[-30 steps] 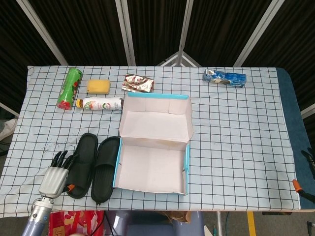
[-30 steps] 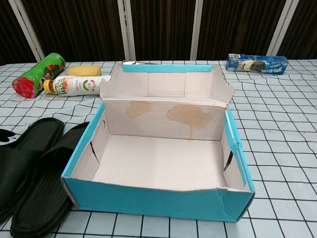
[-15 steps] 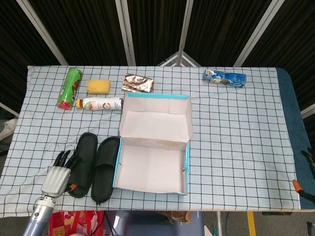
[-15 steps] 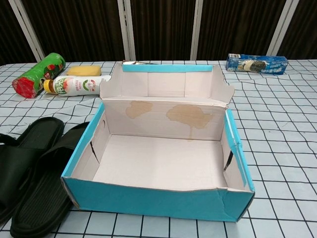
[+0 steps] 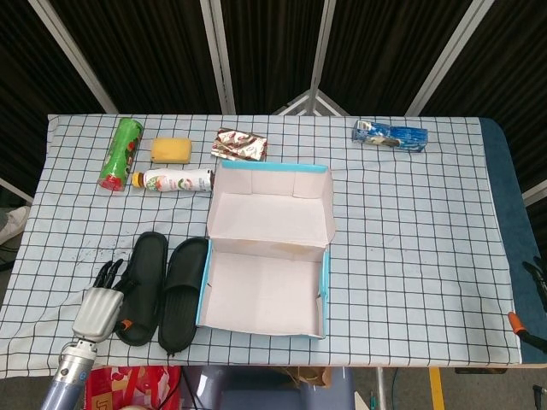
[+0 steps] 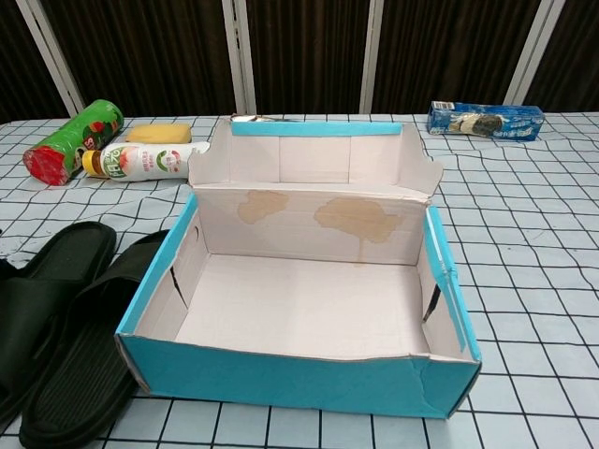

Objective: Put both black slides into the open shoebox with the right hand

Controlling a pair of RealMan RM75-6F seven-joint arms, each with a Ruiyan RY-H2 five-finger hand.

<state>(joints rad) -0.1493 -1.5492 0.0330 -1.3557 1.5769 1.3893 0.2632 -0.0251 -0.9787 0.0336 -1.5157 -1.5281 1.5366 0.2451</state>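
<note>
Two black slides lie side by side left of the open shoebox [image 5: 324,282], the inner one's toe pointing away from me, the outer one's towards me. The outer slide [image 5: 144,286] [image 6: 45,290] is the one furthest left. The inner slide [image 5: 185,290] [image 6: 89,365] lies against the box's blue left wall. My left hand [image 5: 99,306] sits at the outer slide's left edge near its strap, dark fingers [image 5: 108,273] spread and touching its side. At the right table edge only a dark piece and an orange bit of my right hand [image 5: 535,290] show. The shoebox [image 6: 290,379] holds nothing.
Along the far side stand a green can [image 5: 120,152], a yellow sponge [image 5: 171,149], a white bottle [image 5: 175,180], a foil packet [image 5: 240,144] and a blue biscuit pack [image 5: 391,135]. The box's lid [image 5: 272,205] stands up behind it.
The outer slide has shifted slightly to the left and nearer me, along with my left hand beside it. The box and the inner slide have not moved.
</note>
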